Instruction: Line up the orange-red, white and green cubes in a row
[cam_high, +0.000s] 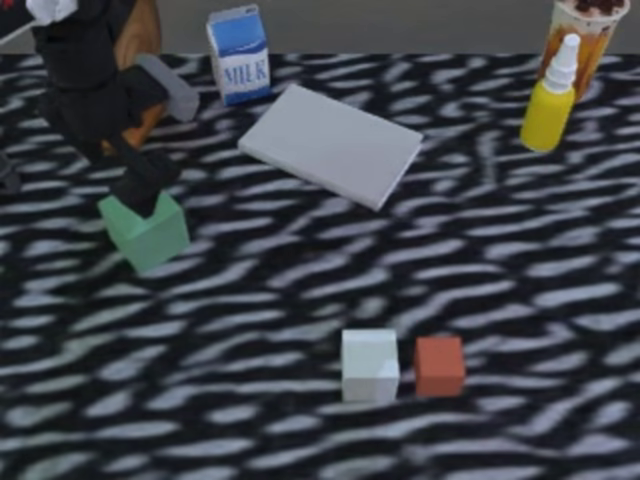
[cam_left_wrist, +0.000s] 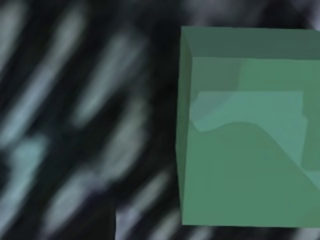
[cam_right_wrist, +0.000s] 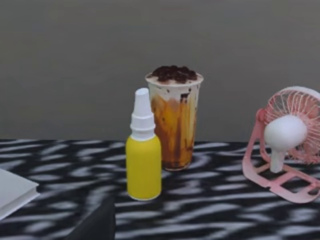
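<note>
The white cube (cam_high: 369, 365) and the orange-red cube (cam_high: 439, 365) are already set side by side near the front of the worktop (cam_high: 300, 300), just apart, forming two places of a row. The green cube (cam_high: 146, 231) is left out: it is seen well apart from them, toward the left side. The task is judged about two-thirds done, with the green cube to be carried to the row, most likely to the white cube's left.

The left gripper (cam_high: 140, 190) is placed directly over the green cube's far edge; in the left wrist view the cube (cam_left_wrist: 245, 135) fills much of the picture. Whether its fingers are spread or closed, or whether anything is held, cannot be told. The right arm is not seen in the top view.

A grey slab (cam_high: 330, 145) and a milk carton (cam_high: 239, 55) are found at the back, a yellow bottle (cam_high: 551, 100) and a drink cup (cam_high: 583, 35) at the back right, and a pink fan (cam_right_wrist: 287, 142) near them. Nothing is seen between the green cube and the row
</note>
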